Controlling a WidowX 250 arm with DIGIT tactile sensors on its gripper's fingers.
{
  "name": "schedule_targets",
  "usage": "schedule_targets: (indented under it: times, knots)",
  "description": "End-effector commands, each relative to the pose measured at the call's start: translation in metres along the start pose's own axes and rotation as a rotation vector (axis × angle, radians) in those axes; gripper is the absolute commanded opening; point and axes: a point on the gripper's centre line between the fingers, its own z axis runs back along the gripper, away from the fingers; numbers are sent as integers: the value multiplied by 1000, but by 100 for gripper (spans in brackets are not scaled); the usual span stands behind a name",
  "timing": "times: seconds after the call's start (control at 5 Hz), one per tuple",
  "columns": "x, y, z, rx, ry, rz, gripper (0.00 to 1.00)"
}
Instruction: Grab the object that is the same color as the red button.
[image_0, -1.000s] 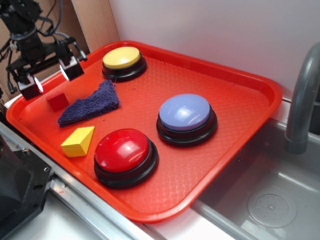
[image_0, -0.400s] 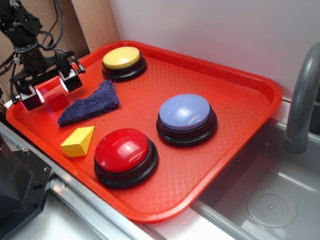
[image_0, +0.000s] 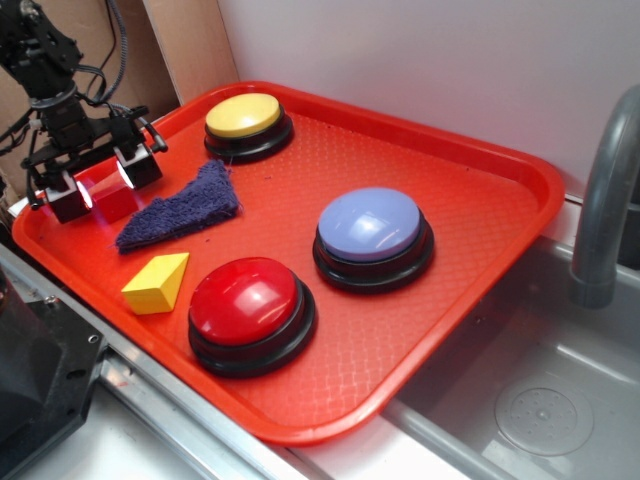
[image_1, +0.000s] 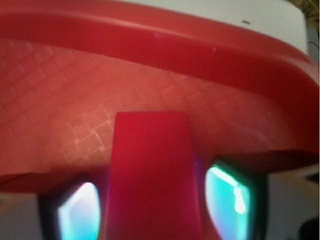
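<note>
The gripper (image_0: 97, 182) stands with its fingers (image_0: 137, 163) apart on either side of the red block (image_0: 113, 196), gaps showing in the wrist view, at the far left corner of the red tray (image_0: 480, 260). The red button (image_0: 248, 305) sits near the front edge, beside a sink (image_0: 540, 400). The arm comes down from above.

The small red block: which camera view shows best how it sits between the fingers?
The wrist view. There the small red block fills the middle of the picture, with one finger close on each side. The exterior view shows the block small, at the tray's far left corner, partly hidden by the end effector.
</note>
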Motion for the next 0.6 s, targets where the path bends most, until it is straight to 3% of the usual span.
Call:
schedule_targets:
  times: [0.0, 0.2, 0.4]
  knots:
    - [13, 9, 7, -9, -62, 2, 0]
    - [12, 10, 14, -8, -107, -10, 0]
    - [17, -5, 58, -88, -86, -146, 0]
